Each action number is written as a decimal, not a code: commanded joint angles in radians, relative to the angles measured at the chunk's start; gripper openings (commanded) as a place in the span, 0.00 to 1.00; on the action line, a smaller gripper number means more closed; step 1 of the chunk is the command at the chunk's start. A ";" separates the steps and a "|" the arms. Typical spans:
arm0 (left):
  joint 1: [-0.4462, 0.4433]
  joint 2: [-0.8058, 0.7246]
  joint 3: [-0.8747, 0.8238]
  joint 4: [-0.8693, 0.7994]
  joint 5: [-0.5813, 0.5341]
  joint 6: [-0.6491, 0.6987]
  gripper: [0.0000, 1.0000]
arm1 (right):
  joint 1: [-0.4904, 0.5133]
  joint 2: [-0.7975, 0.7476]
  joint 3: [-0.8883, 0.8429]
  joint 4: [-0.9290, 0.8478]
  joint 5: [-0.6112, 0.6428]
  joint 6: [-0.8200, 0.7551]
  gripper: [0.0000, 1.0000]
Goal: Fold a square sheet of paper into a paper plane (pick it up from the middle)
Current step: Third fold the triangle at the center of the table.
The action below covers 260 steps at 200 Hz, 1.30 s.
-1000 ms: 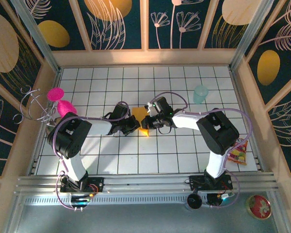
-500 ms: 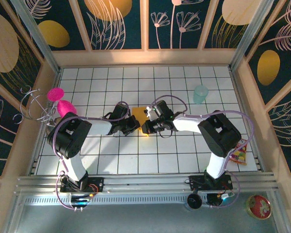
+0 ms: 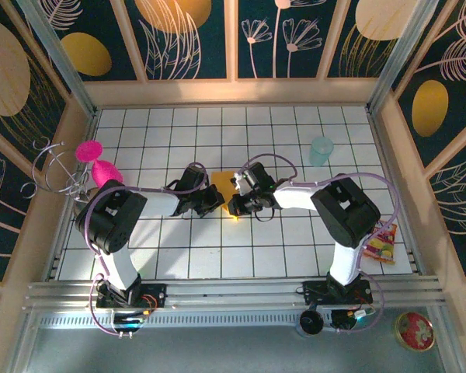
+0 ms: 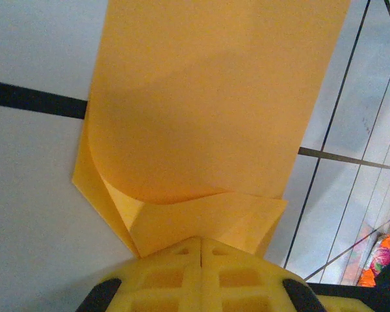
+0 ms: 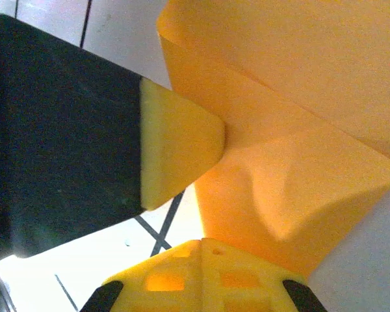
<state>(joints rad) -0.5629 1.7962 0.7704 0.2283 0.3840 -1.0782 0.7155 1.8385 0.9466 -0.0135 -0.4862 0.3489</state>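
The surface (image 3: 295, 256) is a white tile grid ruled in black, boxed in by wood-framed panels painted with pale leaves and golden ovals.

Over the last second the right arm has drawn its wrist a little nearer. The orange corner that stuck out below it is now almost covered, while the left arm has not stirred. Both pairs of jaws are closed, tip to tip, meeting at the middle of the grid on the square sheet of paper (image 3: 221, 180).

The wrist views show each pair with its tips against a turned-over flap of the paper. I cannot tell whether they pinch the flap or only press on it. The flap by the right jaws bulges rather than lying flat, so this looks like a crease being worked down (a fold in progress, no dart shape yet).

No writing is readable:
- The round tin (image 3: 415, 330) beyond the near rail shows only a pattern.
- The snack packet (image 3: 380, 247) has print too small to read.
- The far teal cup (image 3: 321, 150) is plain.
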 commanded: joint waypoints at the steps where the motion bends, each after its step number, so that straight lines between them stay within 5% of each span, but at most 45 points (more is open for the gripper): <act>1: 0.001 0.028 -0.005 -0.070 -0.040 0.015 0.01 | 0.009 0.020 0.026 -0.037 0.049 -0.016 0.00; 147: 0.018 -0.041 0.078 0.027 0.024 0.069 0.08 | 0.012 0.056 0.025 -0.095 0.091 -0.021 0.00; 260: 0.049 0.047 0.063 -0.059 -0.073 0.113 0.06 | 0.006 0.070 0.040 -0.092 0.080 -0.016 0.00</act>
<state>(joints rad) -0.5278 1.8046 0.8528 0.1928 0.3275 -0.9840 0.7200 1.8687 0.9798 -0.0471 -0.4442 0.3458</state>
